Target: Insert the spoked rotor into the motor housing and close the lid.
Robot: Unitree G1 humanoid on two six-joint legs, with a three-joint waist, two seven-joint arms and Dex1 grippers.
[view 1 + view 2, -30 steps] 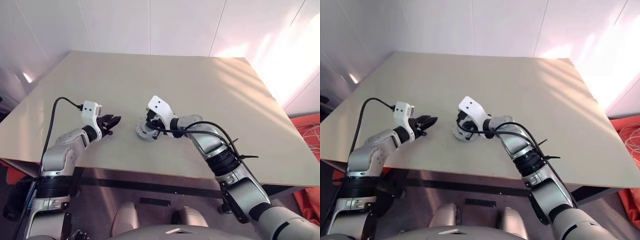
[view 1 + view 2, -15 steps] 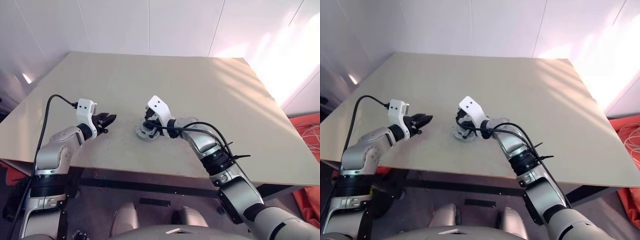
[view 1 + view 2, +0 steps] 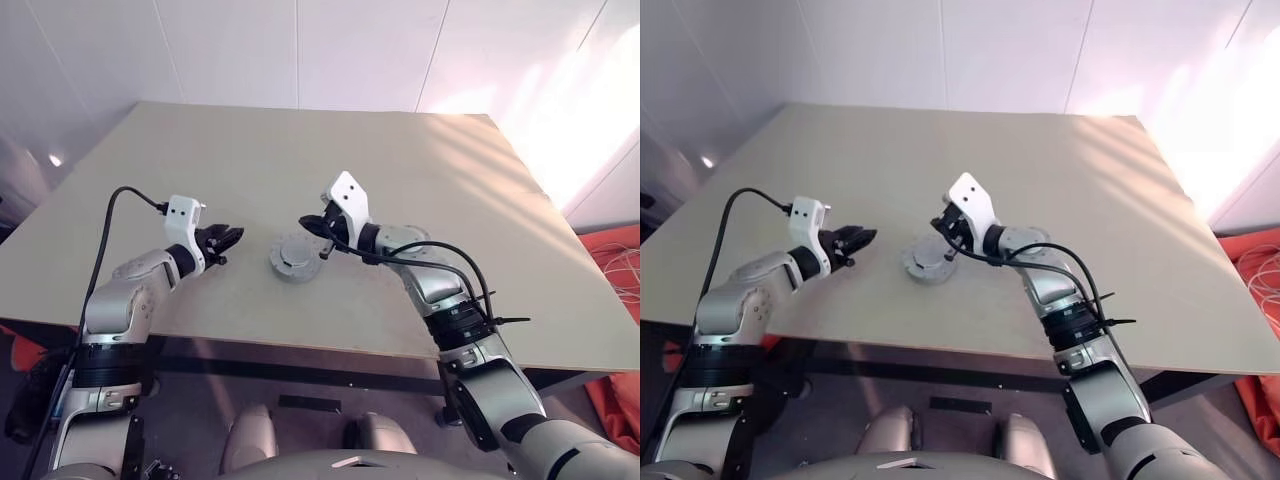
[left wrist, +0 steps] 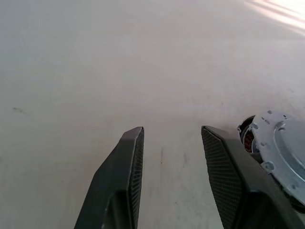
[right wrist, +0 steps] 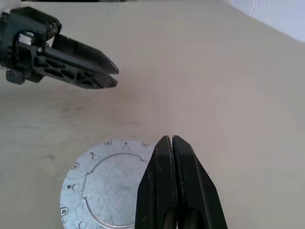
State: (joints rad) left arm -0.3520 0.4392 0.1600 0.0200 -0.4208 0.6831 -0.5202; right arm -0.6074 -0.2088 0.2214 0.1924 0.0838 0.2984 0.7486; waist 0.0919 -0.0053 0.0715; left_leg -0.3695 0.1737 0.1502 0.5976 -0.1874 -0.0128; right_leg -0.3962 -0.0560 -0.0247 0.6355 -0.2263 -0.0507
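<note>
Seen from the robot's head, 2 arms reach up from the bottom of the frame over a pale beige counter (image 3: pixel 420 200).

Nearest, at centre-left, the left gripper (image 3: pixel 228 240) hangs above the counter with its 2 black fingers apart at a moderate gap and nothing between them. It sits in much the same place as 1 second ago.

Just right of it, near the centre of the frame, lies the lid (image 3: pixel 294 256), a pale silver disc with small holes round its rim. It rests flat on top of the motor housing (image 4: pixel 247 137); in the left wrist view a sliver of dark ring and coppery winding peeks out from under the lid's edge. The spoked rotor is hidden, presumably inside.

What has changed: 1 second ago the right gripper (image 3: pixel 314 224) was pressed down on the lid. Now it has lifted up and to the right, and floats clear above the lid's upper-right edge, its 2 fingers squeezed together on nothing. The lid stayed where it was.

Judging from this, the closing press looks finished and the housing appears shut, so the task seems at or near its end. Whether the lid is fully seated all round cannot be told.

Farther up, the counter runs bare to a white panelled wall (image 3: pixel 300 50).

No brand, label or readable writing appears anywhere.
</note>
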